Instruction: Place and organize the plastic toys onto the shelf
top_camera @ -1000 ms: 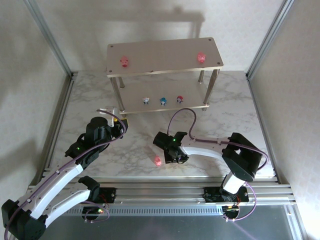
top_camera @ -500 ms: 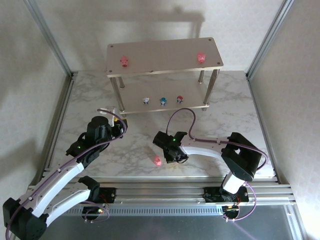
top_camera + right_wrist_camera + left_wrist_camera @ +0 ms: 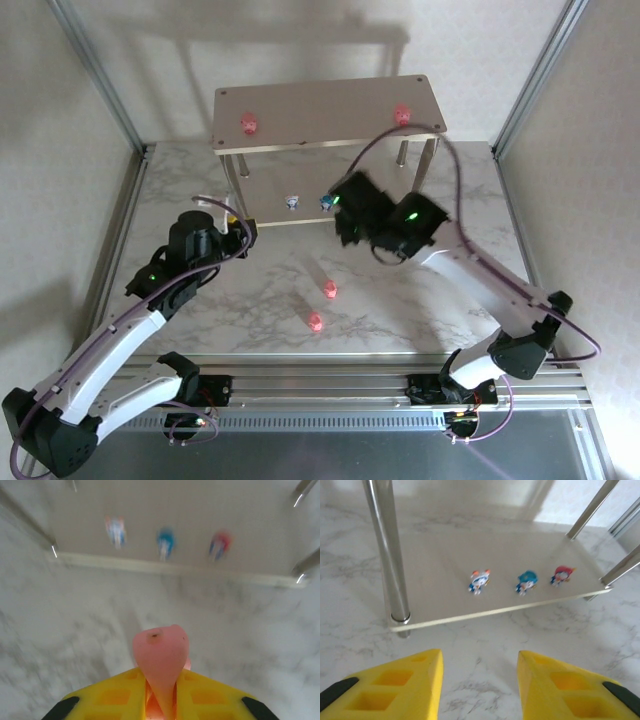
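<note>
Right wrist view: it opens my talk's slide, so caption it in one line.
Yellow fingers pinch a pink toy, facing the shelf's lower board and its row of three figurines.

My marble bench (image 3: 480, 185) carries the shelf (image 3: 320, 105) at its far edge and two pink toys (image 3: 330, 290) (image 3: 315, 321) close together towards its near edge. The shelf's top board holds a left pink toy (image 3: 249, 124) and a right pink toy (image 3: 402, 115), one near each end. On the lower board, a white-blue toy (image 3: 479, 581), blue toy (image 3: 526, 581) and red toy (image 3: 562, 574) stand in a row.
</note>
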Available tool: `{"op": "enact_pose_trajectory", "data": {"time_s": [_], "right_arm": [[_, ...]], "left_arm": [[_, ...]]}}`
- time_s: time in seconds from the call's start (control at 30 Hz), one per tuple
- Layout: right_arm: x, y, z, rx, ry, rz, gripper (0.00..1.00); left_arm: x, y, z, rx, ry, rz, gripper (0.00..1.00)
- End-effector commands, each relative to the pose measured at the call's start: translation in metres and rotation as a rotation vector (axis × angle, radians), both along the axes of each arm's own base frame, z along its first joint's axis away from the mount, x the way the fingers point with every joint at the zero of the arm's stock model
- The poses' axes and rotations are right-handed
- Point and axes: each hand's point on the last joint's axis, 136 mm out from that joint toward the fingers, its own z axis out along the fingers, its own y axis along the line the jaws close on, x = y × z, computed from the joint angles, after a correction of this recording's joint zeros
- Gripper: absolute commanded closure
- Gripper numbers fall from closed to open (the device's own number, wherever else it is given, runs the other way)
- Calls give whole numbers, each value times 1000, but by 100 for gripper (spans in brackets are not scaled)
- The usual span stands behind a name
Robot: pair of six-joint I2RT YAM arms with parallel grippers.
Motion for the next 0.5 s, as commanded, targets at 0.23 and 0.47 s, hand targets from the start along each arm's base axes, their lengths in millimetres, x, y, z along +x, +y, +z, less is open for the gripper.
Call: {"op": "enact_pose_trajectory", "data": {"time_s": [0.23,0.47], "right_arm": [[65,-40,126,-47,-310,31,79],[108,-42,136,34,-333,25,78]], "left_arm": [[7,-5,31,-31,-14,-7,57],[10,-4,28,-20,4,6,57]]}}
